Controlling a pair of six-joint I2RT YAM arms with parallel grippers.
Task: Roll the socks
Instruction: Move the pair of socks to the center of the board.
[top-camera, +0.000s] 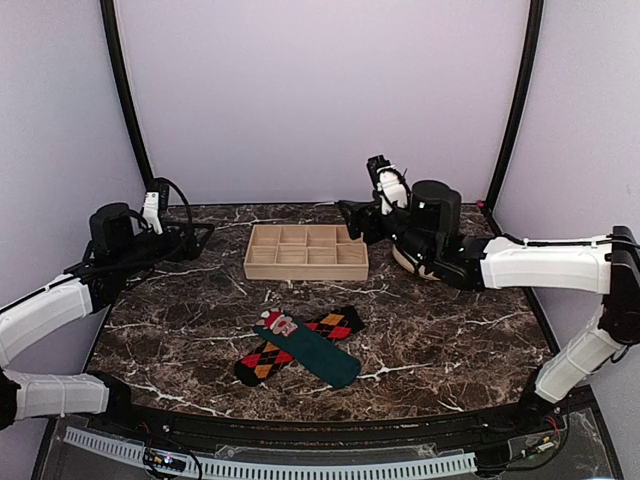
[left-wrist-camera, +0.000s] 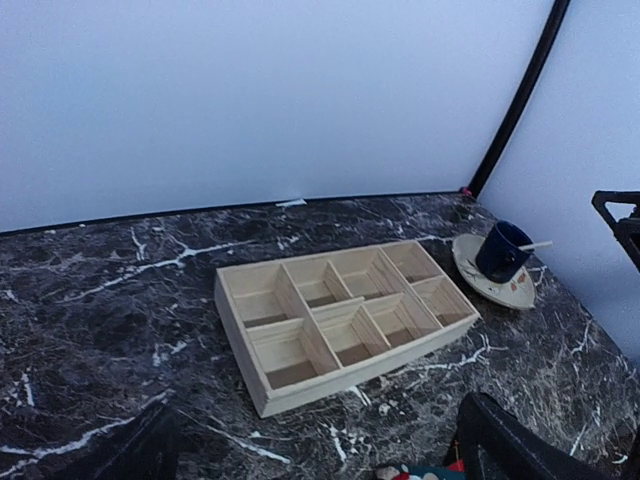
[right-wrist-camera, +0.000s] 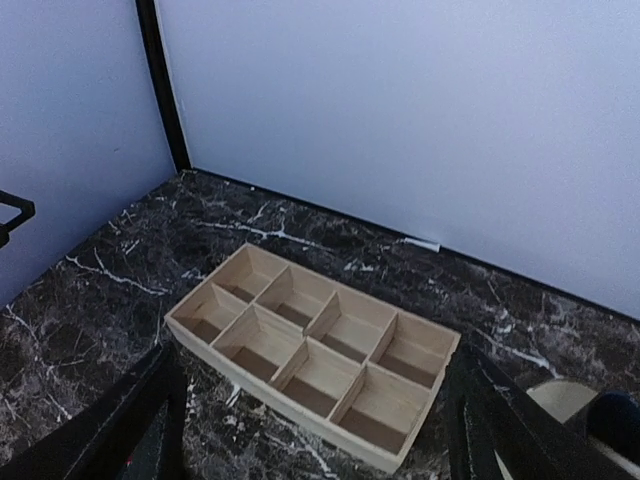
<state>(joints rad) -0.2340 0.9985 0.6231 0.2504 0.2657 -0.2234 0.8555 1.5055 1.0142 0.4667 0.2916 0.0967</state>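
Pale walls enclose a dark marbled desk that carries a compartmented wooden tray at centre rear. Nearer the arm bases lie the socks, crossed. The teal-green sock, with a Santa figure at its far-left end, rests over the black argyle sock. Left fingers and right fingers are each spread wide with nothing between them. They sit toward the left and right rear of the desk, well apart from the socks. Both socks look light, limp and thin, so a pinch at the overlap would probably drag the pair together. The better hold is judged to be a free end, toe or cuff, kept flat for rolling.
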